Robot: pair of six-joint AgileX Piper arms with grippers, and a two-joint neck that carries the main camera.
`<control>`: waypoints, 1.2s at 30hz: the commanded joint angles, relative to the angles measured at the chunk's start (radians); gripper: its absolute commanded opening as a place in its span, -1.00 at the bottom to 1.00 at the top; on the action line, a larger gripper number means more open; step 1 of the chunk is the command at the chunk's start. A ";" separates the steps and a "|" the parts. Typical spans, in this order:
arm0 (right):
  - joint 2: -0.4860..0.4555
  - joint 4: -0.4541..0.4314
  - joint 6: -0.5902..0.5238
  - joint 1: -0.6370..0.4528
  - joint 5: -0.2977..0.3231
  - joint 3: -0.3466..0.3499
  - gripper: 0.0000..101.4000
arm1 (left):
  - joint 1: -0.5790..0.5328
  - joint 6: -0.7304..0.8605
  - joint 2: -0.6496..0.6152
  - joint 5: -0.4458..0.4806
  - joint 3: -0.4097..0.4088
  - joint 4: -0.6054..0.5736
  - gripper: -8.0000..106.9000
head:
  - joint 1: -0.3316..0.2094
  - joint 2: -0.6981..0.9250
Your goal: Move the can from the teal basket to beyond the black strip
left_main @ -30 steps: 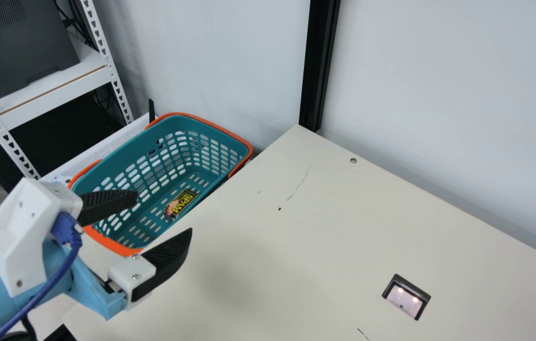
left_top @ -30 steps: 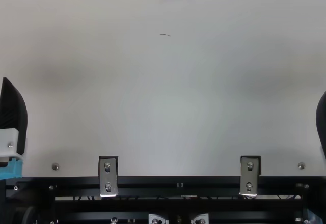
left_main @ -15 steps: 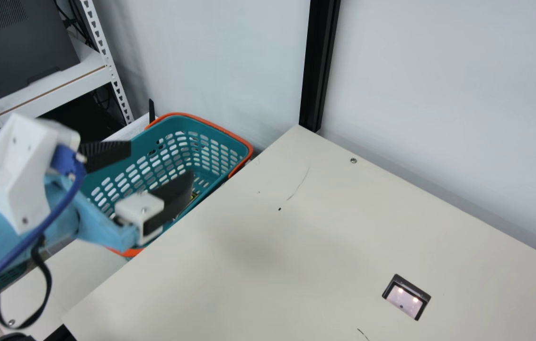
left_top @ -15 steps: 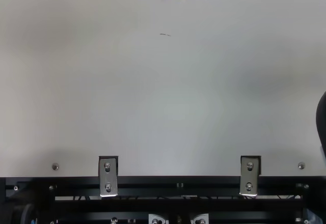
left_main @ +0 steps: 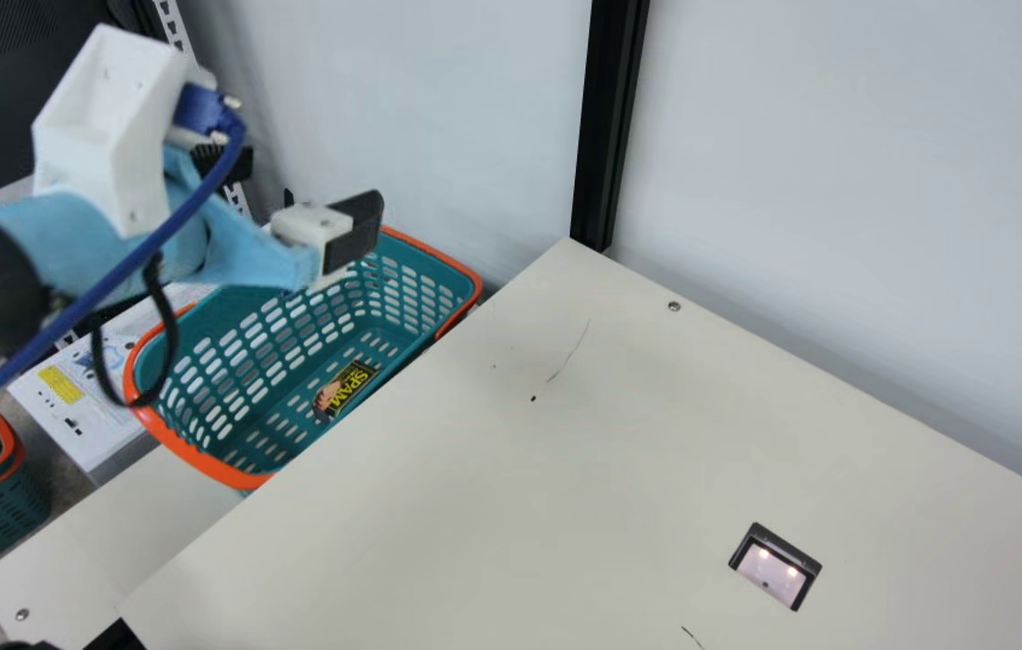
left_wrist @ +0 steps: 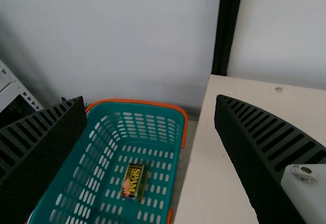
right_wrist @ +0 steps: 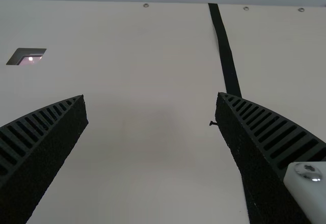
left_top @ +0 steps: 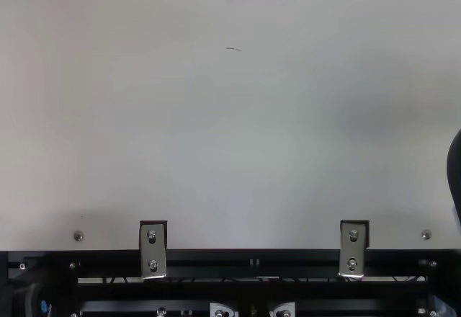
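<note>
Hanging in the air near the teal basket, the left gripper has its jaws spread wide with nothing between them, while the boxy can, dark with yellow lettering, lies on the basket's slotted floor, nearer the side next to the cream desk. At the other side of the desk, the right gripper is also empty, its jaws parted above the bare surface, and its wrist view shows the black strip running along the desktop and passing partly behind one of its ribbed fingers.
</note>
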 commanded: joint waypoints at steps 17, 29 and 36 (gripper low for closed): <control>0.000 0.000 0.000 0.000 0.000 0.000 1.00 | 0.212 0.283 0.408 0.052 -0.093 -0.168 0.71 | -0.062 0.033; 0.000 0.000 0.000 0.000 0.000 0.000 1.00 | 0.291 0.351 0.600 0.088 -0.156 -0.207 0.71 | -0.062 0.033; 0.000 0.000 0.000 0.000 0.000 0.000 1.00 | 0.320 0.395 0.700 0.107 -0.184 -0.222 0.71 | -0.062 0.033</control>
